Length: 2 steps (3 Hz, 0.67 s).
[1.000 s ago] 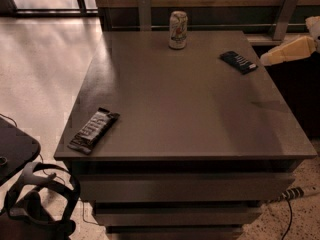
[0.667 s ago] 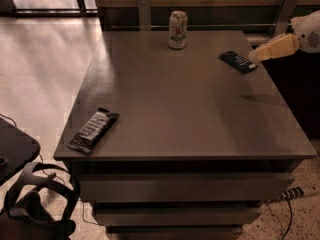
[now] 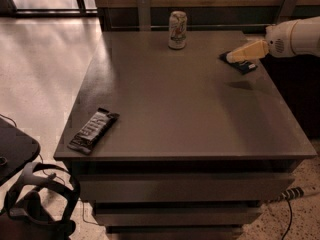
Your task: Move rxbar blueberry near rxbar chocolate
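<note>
Whether the jaws are spread or pressed together cannot be told. The gripper (image 3: 233, 57) points left and slightly down, its tip over the far-left end of the blue bar (image 3: 246, 67); contact between them cannot be judged. The white arm (image 3: 297, 36) reaches in level from the right edge of the view, above the table's right side.

The blue bar lies flat near the far right corner of the table (image 3: 175, 99), close to the right edge. A can (image 3: 177, 30) stands upright by the far edge, well left of it. The chocolate bar (image 3: 93, 130) lies flat at the near left corner, just beside the left edge, well apart from the blue bar. Bare tabletop stretches between the two bars.
</note>
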Motion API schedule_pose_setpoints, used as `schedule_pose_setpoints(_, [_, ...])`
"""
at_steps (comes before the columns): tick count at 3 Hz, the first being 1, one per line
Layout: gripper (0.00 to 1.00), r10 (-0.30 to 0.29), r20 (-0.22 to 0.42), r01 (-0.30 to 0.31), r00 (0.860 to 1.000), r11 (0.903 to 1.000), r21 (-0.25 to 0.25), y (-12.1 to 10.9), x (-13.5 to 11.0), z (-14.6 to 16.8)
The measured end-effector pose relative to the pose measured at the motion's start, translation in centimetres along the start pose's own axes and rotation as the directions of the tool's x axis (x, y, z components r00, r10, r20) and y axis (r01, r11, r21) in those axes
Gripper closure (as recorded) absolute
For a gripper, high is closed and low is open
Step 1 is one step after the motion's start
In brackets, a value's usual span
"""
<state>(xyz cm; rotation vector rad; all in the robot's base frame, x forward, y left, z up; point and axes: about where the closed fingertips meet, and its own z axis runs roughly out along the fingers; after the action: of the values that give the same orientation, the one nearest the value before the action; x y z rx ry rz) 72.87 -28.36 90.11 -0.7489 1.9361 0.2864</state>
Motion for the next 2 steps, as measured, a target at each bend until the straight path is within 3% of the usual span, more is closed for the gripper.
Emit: schedule_pose_setpoints(2, [0.0,0.055,0.034,-0.054,0.998,0.9982,-0.025,-1.6,2.4,5.1])
